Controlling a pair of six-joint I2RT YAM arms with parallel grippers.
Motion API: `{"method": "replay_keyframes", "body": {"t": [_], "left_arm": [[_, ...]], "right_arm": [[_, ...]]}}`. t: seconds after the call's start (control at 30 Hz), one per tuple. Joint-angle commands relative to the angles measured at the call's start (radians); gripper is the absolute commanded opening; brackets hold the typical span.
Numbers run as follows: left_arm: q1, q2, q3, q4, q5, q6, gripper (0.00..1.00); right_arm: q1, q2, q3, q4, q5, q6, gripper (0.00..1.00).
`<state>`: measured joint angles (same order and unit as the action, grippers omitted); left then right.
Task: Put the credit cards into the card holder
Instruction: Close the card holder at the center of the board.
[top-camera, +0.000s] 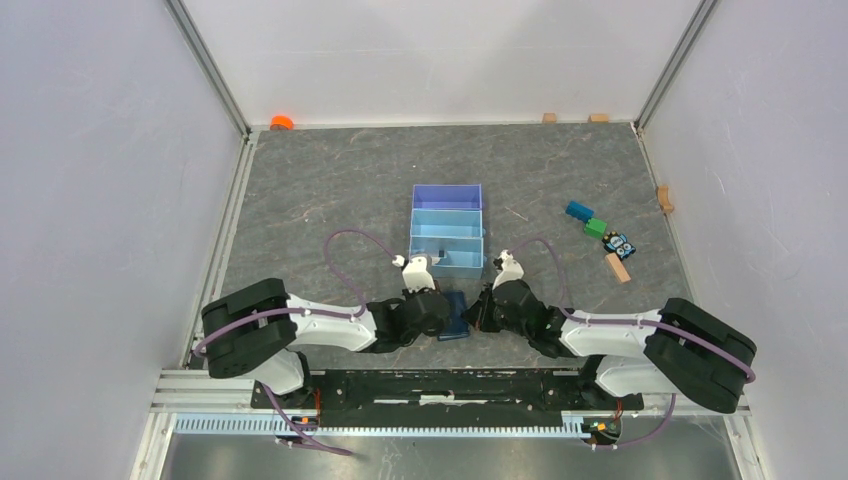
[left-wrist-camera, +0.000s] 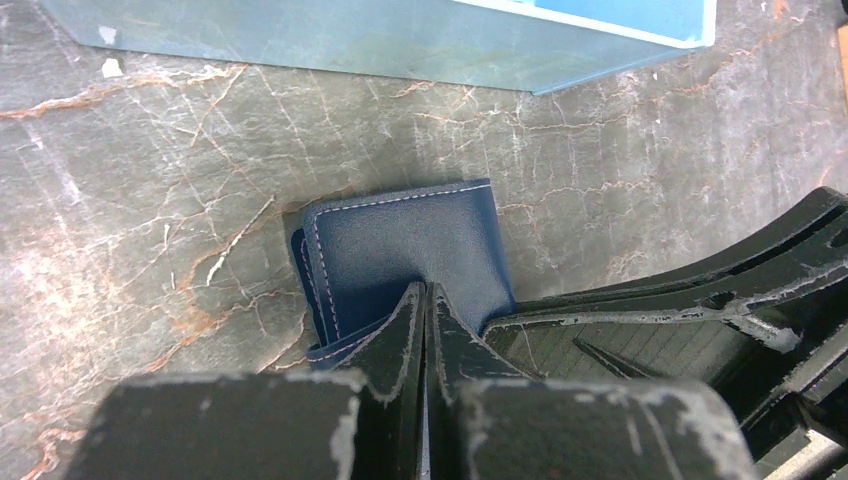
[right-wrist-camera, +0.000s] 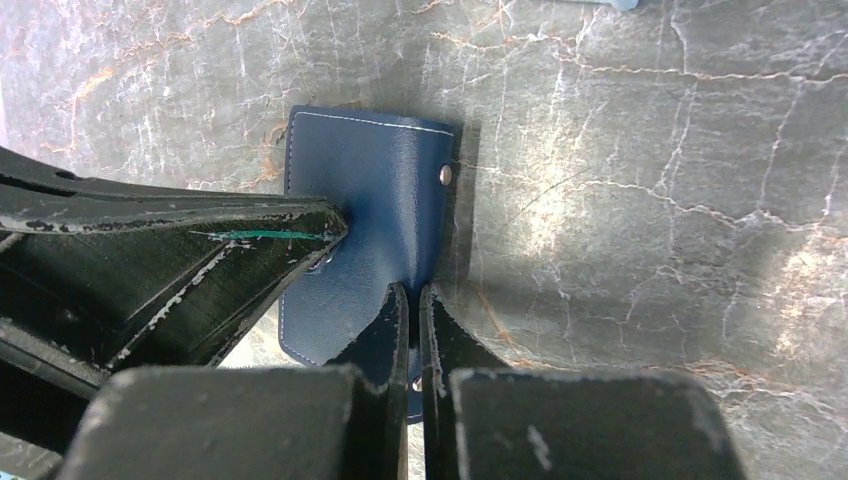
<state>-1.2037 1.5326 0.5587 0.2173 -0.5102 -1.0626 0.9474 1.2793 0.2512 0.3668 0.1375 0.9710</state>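
Clenching the card holder (left-wrist-camera: 400, 240) at nine and three o'clock, left gripper (left-wrist-camera: 425, 295) and right gripper (right-wrist-camera: 410, 295) are seemingly prying it open.

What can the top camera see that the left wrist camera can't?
Only the top camera shows the toy blocks on the right, an orange thing in the far left corner, and all three compartments of the tray. Only the left wrist camera shows the white stitching along the wallet and the left gripper pinching its near edge. Both show the blue wallet lying on the grey table near the tray, with the right gripper reaching it from the other side.
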Motion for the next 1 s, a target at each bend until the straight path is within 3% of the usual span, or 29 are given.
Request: {"method": "replay_keyframes", "body": {"t": [0.0,0.2,0.47,0.8,0.97], "left_arm": [[-0.079,0.062,-0.048,-0.408,0.091,-0.081,0.02],[-0.14,0.023,-0.068,-0.449,0.039,-0.165,0.02],[-0.173,0.055,-0.03,-0.528,0.01,-0.2,0.02],[-0.262,0.142,0.023,-0.643,-0.003,-0.351,0.02],[-0.315,0.196,0.071,-0.66,-0.109,-0.438,0.02]], "right_arm": [[-0.005,0.075,0.028,-0.228,0.114,-0.061,0.0],[-0.005,0.075,0.076,-0.295,0.124,-0.08,0.0],[-0.006,0.096,0.124,-0.331,0.139,-0.088,0.0],[-0.005,0.105,0.164,-0.356,0.17,-0.083,0.0],[-0.005,0.106,0.172,-0.357,0.172,-0.081,0.0]]}}
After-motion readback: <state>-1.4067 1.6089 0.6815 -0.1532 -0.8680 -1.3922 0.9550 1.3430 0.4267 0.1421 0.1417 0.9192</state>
